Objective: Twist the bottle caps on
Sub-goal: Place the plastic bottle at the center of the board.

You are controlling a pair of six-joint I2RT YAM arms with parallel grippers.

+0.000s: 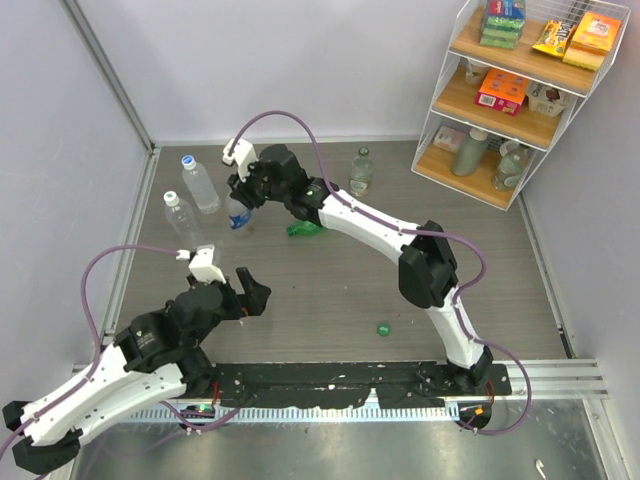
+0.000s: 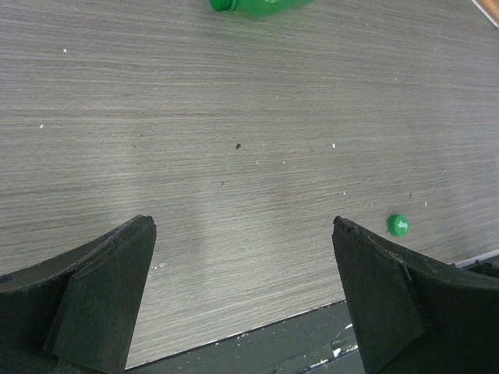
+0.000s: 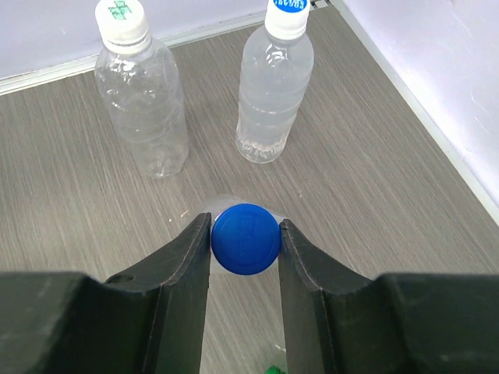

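Checking in from the remote station. The grey wood-grain table (image 1: 330, 290) takes up most of my overhead view, with a wire shelf (image 1: 520, 95) of snacks in the far right corner. The right arm (image 1: 380, 225) is stretched way over to the far left, and the left arm (image 1: 130, 370) sits tucked near its base.

For bottles, I see the blue-labelled bottle (image 1: 238, 215) standing right under the right gripper (image 3: 243, 224). Two clear bottles stand upright just beyond it, both capped: one with green print on its cap (image 3: 144, 101) and one with blue print (image 3: 274, 86). The green bottle (image 1: 303, 229) is lying on its side mid-table, neck open. A dark-capped bottle (image 1: 361, 172) stands further back.

The right fingers (image 3: 191, 257) are clamped on the blue cap (image 3: 245, 240), which sits on top of the blue-labelled bottle. I can't tell how far it's threaded on. The left gripper (image 2: 243, 226) is spread wide with nothing in it, hovering over bare table. The green cap (image 2: 398, 225) lies loose near the front edge, well apart from its bottle
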